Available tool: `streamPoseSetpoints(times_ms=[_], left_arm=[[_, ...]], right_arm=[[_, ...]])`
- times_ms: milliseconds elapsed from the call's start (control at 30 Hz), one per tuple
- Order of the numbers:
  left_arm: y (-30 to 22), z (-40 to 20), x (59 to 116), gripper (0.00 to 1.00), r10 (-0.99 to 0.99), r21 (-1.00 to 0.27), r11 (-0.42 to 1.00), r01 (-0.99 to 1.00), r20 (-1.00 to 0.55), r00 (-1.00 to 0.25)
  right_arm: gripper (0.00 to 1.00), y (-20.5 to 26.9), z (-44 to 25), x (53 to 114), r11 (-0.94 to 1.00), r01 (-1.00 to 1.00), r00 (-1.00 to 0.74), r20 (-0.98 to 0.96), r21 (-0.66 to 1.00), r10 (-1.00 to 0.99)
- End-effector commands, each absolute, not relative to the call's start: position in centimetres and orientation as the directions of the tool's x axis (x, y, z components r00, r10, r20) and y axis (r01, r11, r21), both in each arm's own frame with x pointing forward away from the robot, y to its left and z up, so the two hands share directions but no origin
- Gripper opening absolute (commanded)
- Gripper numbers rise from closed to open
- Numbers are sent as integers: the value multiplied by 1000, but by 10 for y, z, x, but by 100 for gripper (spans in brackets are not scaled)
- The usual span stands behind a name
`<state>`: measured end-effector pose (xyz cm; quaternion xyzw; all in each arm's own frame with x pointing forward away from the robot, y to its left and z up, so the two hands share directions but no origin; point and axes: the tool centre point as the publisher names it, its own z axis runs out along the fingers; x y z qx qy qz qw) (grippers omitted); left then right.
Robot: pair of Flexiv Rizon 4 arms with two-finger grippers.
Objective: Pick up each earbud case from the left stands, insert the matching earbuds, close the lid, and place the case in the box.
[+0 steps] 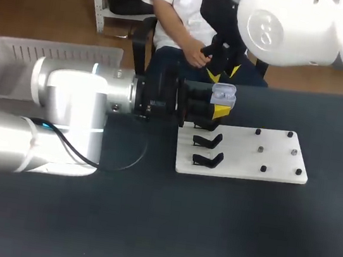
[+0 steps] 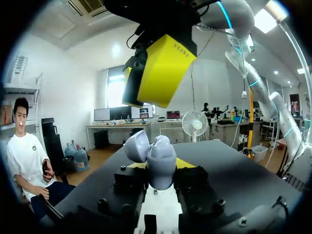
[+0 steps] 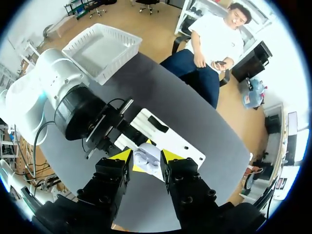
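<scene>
— How far has it got?

— Partway through one case, I'd say. The earbud case [image 1: 223, 95] is off the black stands [image 1: 208, 141] and held over the white board [image 1: 242, 169]. The left gripper [image 2: 157, 168] has it pinched between its fingers, with the lid hinged open.

— And the other arm?

— The right gripper [image 3: 146, 156] hangs just above the case. Its fingers are partly open, and I can't see anything in them. I can't tell whether buds are seated.

— What's left?

— Closing the lid, then boxing it. I see no case in the white basket [image 1: 15, 55].
</scene>
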<state>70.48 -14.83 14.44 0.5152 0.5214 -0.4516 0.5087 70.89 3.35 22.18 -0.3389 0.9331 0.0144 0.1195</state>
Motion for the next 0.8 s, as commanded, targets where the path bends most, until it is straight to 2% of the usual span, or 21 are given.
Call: streamPoseSetpoints(times_ms=[33,267,333,800], left_arm=[[-148,144,702,0,73,58,70,996,-996,53],[-148,144,702,0,73,58,70,996,-996,53],[-148,144,702,0,73,58,70,996,-996,53],[-148,144,702,0,73,58,70,996,-996,53]], right_arm=[[34,30,214,724,786,-617,-750,-274,-40,-603],[38,19,197,749,834,-551,-801,-258,-33,-540],[37,18,192,750,835,-550,-804,-248,-33,-540],[37,13,187,720,837,-547,-814,-216,-28,-539]])
